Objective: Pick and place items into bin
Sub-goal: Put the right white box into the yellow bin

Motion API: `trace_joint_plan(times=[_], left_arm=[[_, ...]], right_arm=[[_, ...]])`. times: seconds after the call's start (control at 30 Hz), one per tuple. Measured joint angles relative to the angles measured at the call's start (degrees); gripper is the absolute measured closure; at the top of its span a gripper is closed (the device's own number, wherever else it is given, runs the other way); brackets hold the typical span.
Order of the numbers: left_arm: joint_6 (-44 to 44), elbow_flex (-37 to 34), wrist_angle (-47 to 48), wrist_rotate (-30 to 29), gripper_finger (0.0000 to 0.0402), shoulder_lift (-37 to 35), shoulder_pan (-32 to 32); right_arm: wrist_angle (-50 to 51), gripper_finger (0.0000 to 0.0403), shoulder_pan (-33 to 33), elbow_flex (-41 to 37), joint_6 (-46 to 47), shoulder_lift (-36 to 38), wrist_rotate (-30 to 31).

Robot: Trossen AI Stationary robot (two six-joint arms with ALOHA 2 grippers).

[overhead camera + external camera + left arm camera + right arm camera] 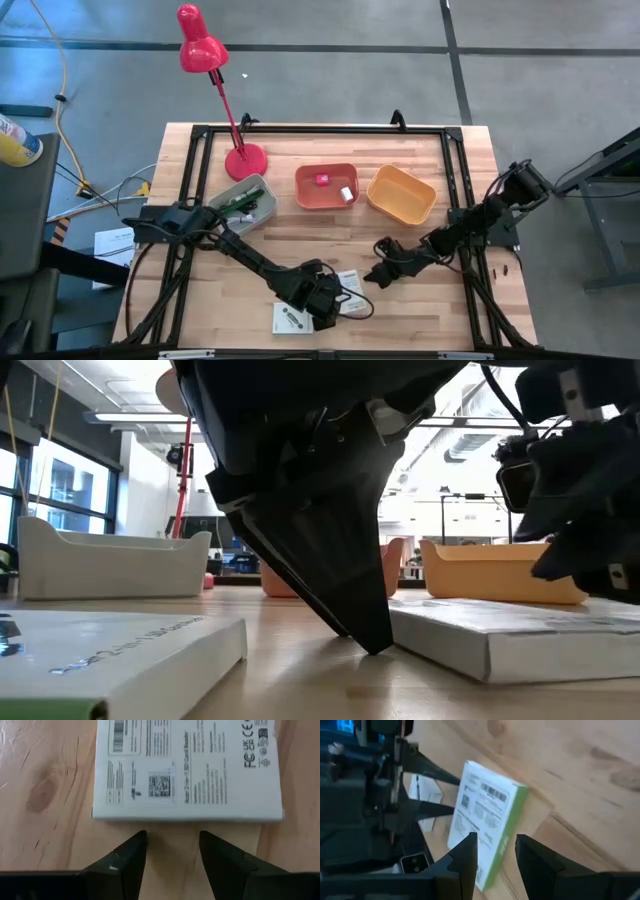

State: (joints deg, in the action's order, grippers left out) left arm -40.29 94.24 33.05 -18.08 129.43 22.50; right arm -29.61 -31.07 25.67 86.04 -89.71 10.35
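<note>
My left gripper hovers low over the desk, its jaws parted and empty, just short of the near edge of a flat white box printed with small text and a code square. Seen from above, that box lies well on the near side of the red bin, with a second white box just beyond it from the bin, and my left gripper sits between the two. My right gripper, jaws also parted with nothing between them, waits on the box's other side. I judge the box light, stiff cardboard with a smooth, possibly slippery face; lying flat, it offers only its thin side edges, so I would pinch across two opposite edges, gently enough not to crush them.
</note>
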Motion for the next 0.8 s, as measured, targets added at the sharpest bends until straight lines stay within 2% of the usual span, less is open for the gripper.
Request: trace_joint_plan(times=[0.27, 0.53, 0.8], left_arm=[[0.0, 0.0, -0.2, -0.3, 0.0229, 0.0, 0.0], [3.0, 1.0, -2.4, -2.9, 0.0229, -2.8, 0.2], [4.0, 0.8, -3.3, -1.0, 0.0229, -1.6, -0.4]], right_arm=[[3.5, 0.0279, -1.4, 0.0, 1.2, 0.0, -3.2], [5.2, 0.0279, -3.1, 0.0, 2.4, 0.0, -0.9], [4.9, 0.0279, -3.1, 0.0, 2.5, 0.0, -0.9]])
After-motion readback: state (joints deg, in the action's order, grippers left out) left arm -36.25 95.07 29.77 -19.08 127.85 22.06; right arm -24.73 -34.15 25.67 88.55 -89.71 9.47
